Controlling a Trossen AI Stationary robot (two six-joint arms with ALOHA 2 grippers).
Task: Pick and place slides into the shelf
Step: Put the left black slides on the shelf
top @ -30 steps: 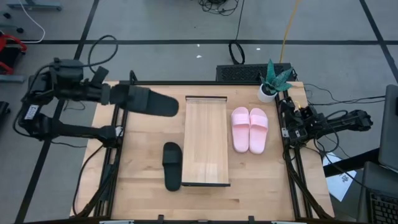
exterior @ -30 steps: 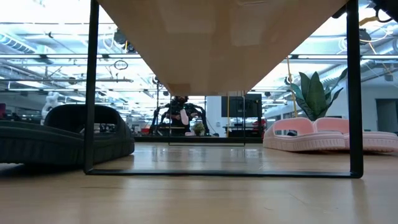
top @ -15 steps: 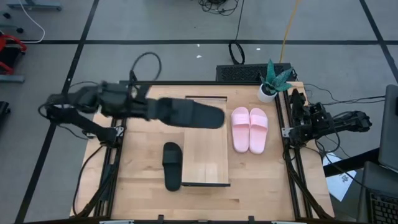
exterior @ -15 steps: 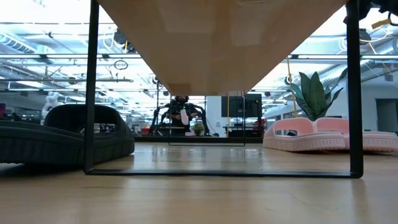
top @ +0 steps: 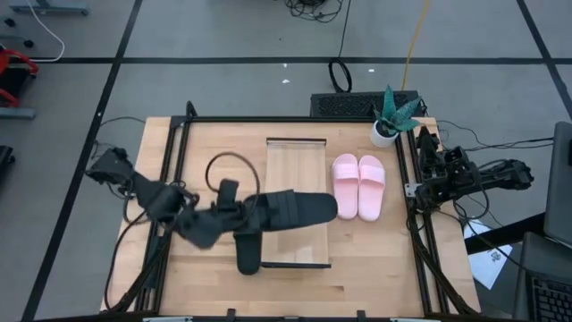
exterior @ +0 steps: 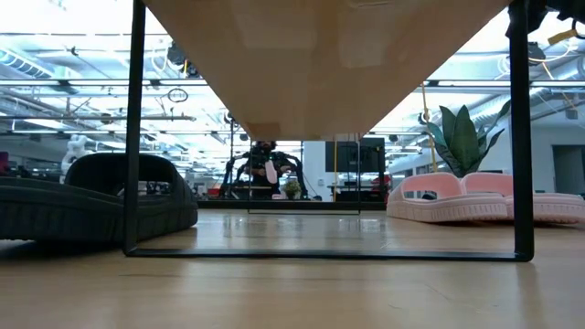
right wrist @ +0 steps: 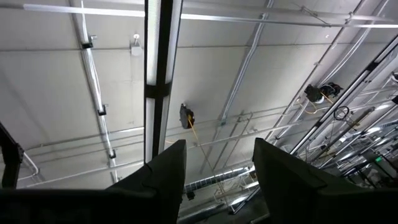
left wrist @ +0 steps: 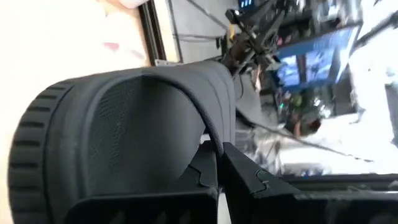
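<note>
Your left tool [top: 239,213] reaches in from the desk's [top: 375,264] left edge, closed tight on the strap of a black slide [top: 290,211]. The left wrist view shows both fingers [left wrist: 245,177] pinched on that strap with no gap. The held slide lies crosswise, its heel end over the shelf [top: 297,192] and pointing toward the pink pair; whether it touches the planks you cannot tell from above.

Just under the tool, the second black slide [top: 248,246] rests on the desk beside the shelf's left side, lengthwise along the frame. In the low view it sits flat at the left, outside the dark frame leg.

The shelf lies in the middle of the desk, its far planks bare.

Right of it, the pink slides [top: 359,185] lie side by side on the desk, touching each other, just beside the shelf. A small potted plant [top: 391,116] stands at the far right corner.

Your right tool [right wrist: 214,168] waits off the desk's right edge, aimed up at the ceiling, fingers partly open and holding nothing
</note>
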